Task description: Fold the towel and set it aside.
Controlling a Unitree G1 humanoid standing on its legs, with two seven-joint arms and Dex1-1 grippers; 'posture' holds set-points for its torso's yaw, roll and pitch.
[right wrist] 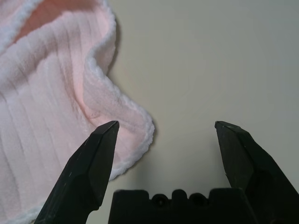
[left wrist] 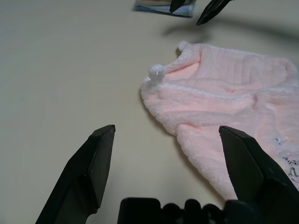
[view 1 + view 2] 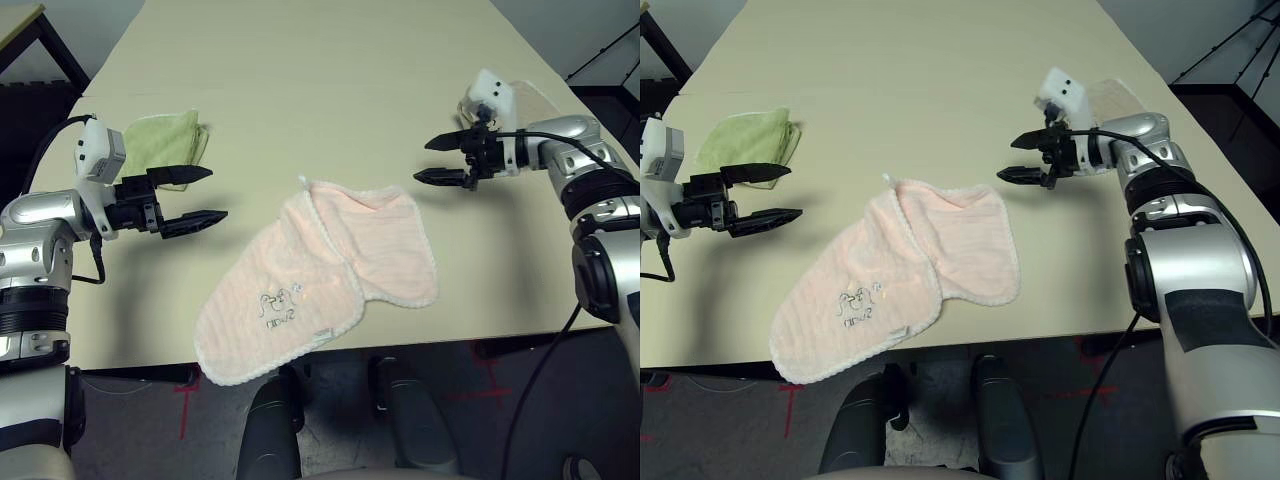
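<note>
The pale pink towel (image 3: 320,280) lies loosely doubled over near the table's front edge, with its dark embroidered logo (image 3: 280,308) facing up and its near corner reaching the edge. My left gripper (image 3: 205,195) hovers open to the left of the towel, fingers pointing toward it and apart from it. In the left wrist view the towel (image 2: 233,107) lies ahead of the open fingers (image 2: 93,158). My right gripper (image 3: 432,160) hangs open to the right of the towel's far edge, holding nothing. In the right wrist view the towel's trimmed edge (image 1: 51,93) shows beside one finger (image 1: 93,158).
A folded light green towel (image 3: 165,140) lies just behind my left gripper. A folded beige towel (image 3: 530,100) sits behind my right wrist near the table's right edge. The cream table (image 3: 330,80) stretches far back.
</note>
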